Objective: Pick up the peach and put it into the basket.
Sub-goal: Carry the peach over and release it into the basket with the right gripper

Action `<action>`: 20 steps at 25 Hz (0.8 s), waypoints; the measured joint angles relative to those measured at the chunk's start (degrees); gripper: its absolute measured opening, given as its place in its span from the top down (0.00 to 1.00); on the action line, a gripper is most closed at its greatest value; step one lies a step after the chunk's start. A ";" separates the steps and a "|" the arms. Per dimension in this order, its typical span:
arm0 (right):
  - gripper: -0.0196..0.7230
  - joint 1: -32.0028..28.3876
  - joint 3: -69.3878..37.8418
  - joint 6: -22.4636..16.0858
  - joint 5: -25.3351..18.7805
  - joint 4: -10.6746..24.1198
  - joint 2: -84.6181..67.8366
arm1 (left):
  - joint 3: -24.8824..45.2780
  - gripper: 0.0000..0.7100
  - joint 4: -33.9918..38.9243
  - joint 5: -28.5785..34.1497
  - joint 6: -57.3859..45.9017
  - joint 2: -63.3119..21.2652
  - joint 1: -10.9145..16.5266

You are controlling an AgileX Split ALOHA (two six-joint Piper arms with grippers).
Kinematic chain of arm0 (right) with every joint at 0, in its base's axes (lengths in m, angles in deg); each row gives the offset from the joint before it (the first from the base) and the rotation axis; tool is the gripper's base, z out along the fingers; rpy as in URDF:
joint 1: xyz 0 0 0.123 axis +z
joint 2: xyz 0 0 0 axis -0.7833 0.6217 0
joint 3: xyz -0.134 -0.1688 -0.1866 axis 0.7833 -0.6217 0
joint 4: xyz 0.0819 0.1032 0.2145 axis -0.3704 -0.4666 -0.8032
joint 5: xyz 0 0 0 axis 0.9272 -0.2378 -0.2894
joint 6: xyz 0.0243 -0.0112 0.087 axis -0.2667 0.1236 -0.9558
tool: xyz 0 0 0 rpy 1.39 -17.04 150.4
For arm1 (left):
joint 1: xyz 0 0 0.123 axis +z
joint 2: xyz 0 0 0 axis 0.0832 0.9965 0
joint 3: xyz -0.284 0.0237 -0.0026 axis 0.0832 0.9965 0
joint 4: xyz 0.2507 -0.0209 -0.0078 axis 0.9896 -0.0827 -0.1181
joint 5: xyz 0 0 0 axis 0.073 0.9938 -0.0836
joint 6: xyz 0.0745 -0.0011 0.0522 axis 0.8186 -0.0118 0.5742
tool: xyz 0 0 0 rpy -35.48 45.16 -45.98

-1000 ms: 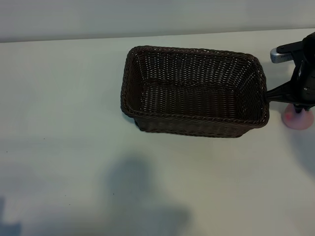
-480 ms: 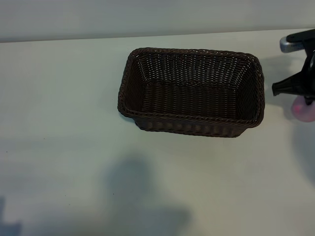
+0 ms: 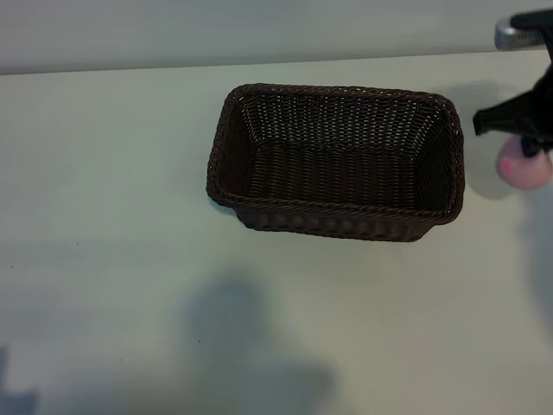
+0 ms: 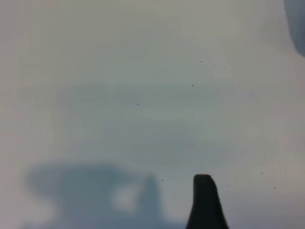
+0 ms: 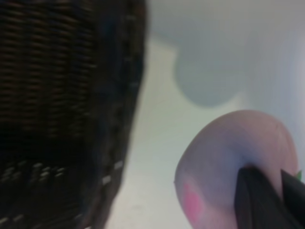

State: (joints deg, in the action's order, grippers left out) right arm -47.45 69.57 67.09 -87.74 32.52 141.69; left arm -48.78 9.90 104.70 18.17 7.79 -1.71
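Note:
The dark-brown wicker basket stands in the middle of the table. Just beyond its right end hangs the pale-pink peach, lifted off the table with its round shadow under it. My right gripper is shut on the top of the peach. In the right wrist view the peach fills the near corner under the dark fingertips, with the basket wall beside it. The left arm is out of the exterior view. Its wrist view shows one dark finger over bare table, with nothing held.
The pale table stretches wide to the left of and in front of the basket. A blurred arm shadow lies on the near part. A light wall runs along the far edge.
My right gripper has risen with the peach, lifting it off the table beside the basket's right end. The basket shifted slightly left and straightened early on, then stayed still.

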 joint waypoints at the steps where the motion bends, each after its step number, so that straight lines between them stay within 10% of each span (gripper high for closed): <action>1: 0.92 0.93 1.48 0.50 -1.46 -0.55 -0.18 | 0.00 0.30 0.00 0.00 0.00 0.00 0.00; 20: 0.92 18.23 14.64 1.69 -2.13 -0.87 8.17 | 0.00 0.30 0.40 0.00 0.24 0.00 6.91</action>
State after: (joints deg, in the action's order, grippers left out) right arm -29.21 84.21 68.78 -89.86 31.65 149.86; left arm -48.78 10.29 104.70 18.41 7.79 5.20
